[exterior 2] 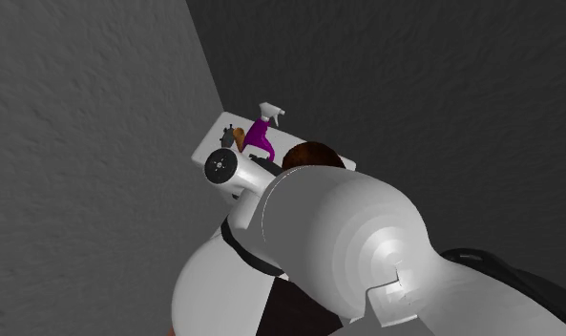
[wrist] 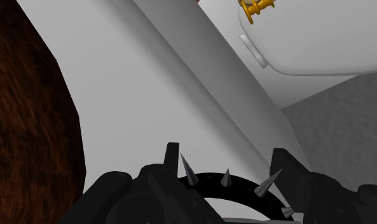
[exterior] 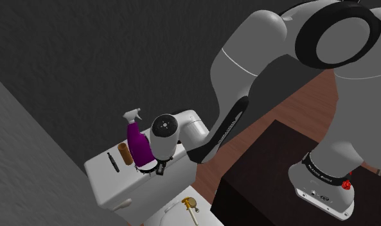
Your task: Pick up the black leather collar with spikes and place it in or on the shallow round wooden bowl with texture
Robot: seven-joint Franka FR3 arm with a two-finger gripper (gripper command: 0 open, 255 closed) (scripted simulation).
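purple bottle (exterior: 139,146) beside spiked collar (wrist: 244,191), brown bowl (wrist: 28,127) near

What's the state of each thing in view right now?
collar: at the gripper, outside the bowl
bowl: beside the collar, no collar in it
spray bottle: upright on the tank lid
brown cylinder: upright beside the spray bottle
gripper: low over the tank lid

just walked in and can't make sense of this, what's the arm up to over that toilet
The white arm's claw has the black spiked collar clasped between its fingers, just above the white toilet tank lid. The brown wooden bowl lies close beside the claw, and a purple spray bottle stands nearby on the lid. The collar is not yet in the bowl.
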